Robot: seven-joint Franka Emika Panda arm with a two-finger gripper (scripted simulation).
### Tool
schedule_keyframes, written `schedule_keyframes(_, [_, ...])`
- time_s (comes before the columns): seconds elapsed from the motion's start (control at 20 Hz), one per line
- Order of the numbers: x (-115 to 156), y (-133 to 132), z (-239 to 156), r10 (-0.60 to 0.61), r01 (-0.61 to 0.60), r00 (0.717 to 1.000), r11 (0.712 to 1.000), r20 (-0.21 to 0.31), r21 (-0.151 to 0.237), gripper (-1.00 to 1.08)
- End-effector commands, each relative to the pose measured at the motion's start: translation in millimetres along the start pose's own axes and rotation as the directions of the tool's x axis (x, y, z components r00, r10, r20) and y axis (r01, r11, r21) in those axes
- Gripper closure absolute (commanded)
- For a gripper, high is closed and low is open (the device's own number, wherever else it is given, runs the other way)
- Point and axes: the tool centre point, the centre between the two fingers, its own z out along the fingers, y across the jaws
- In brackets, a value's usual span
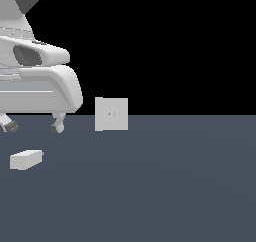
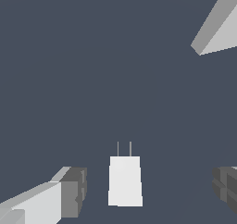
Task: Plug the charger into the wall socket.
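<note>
The charger (image 1: 26,159) is a small off-white block lying flat on the dark grey floor at the exterior view's left. In the wrist view the charger (image 2: 125,180) shows two thin prongs at one end. My gripper (image 1: 33,127) hangs open above it, clear of it, with nothing held. The wrist view places the charger between the dark finger pads (image 2: 74,190), nearer one pad than the other, with the gripper (image 2: 150,188) spread wide. The wall socket (image 1: 111,114), an upright off-white square plate with two tiny holes, stands further toward the exterior view's right. Only a corner of the wall socket (image 2: 217,28) shows in the wrist view.
The white arm body (image 1: 40,81) fills the upper left of the exterior view. The dark grey floor (image 1: 165,186) stretches around both objects, with a black background behind.
</note>
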Motion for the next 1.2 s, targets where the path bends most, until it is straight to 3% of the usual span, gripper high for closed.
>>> schedule_keyframes(0.0, [-2,-5,3,0.001,-0.001,1.000,1.000,-0.015,-0.002,-0.92])
schedule_keyframes(0.75, [-8,-14,13,0.003,-0.003,0.999,1.000,-0.036,-0.006,-0.92])
schedule_keyframes(1.15, [-22,-13,41,0.005,-0.005,0.999,1.000,-0.035,-0.005,-0.92])
